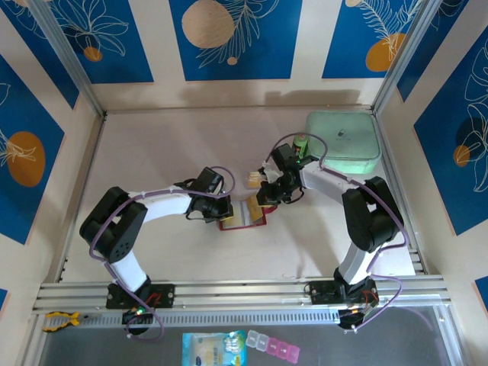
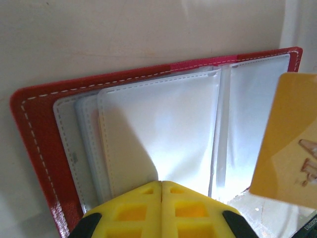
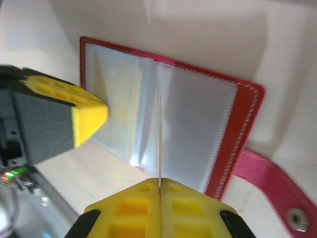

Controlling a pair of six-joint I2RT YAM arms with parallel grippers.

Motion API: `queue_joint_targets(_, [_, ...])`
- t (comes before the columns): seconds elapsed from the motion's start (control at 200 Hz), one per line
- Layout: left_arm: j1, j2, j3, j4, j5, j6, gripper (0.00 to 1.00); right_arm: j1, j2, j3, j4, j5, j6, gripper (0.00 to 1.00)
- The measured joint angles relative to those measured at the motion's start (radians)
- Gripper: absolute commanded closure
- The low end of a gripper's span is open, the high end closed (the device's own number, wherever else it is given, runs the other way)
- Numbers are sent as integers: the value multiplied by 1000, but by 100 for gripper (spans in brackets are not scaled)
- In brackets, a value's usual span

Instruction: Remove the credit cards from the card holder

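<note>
Over card holder [image 3: 198,124], right hand [image 3: 160,187] pinches card [image 2: 290,139].

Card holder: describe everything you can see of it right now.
The card holder lies open and flat on the table, red leather-like cover with white stitching, clear greyish pockets fanned inside, its tab with a metal snap stretched out sideways. The left gripper, jaws shut, meets a pocket's near edge; the right gripper holds a card over it.

Lab test cell: aluminium rail [image 1: 244,290], blue-patterned panel walls [image 1: 229,38].
</note>
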Motion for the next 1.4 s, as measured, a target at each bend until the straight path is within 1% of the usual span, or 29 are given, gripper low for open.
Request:
queue_joint_targets(0.125, [0, 0, 1, 0, 0, 0, 96, 1, -9, 56, -84, 74, -166, 100])
queue_joint_targets(0.28, [0, 0, 3, -1, 0, 0, 96, 18, -31, 103, -164, 158, -449, 100])
queue_joint_targets(0.415, [0, -1, 7, -1, -1, 4, 96, 32, -53, 129, -211, 221, -663, 100])
queue_joint_targets(0.54, [0, -5, 7, -1, -8, 7, 96, 26, -39, 189, -260, 261, -827, 100])
queue_joint_targets(0.65, [0, -15, 7, -5, -11, 7, 96, 14, 11, 270, -298, 294, -942, 100])
queue_joint_targets(0.845, [0, -42, 7, -8, -20, 7, 95, -8, 117, 423, -338, 325, -1075, 100])
queue_joint_targets(1.065, [1, -80, 5, -10, -34, 7, 95, -33, 233, 600, -373, 333, -1159, 100])
queue_joint_targets(1.235, [4, -100, 3, -26, -40, 6, 95, -53, 294, 683, -395, 330, -1198, 100])
queue_joint_targets(1.4, [7, -104, 0, -38, -46, 6, 95, -60, 333, 711, -414, 325, -1225, 100])
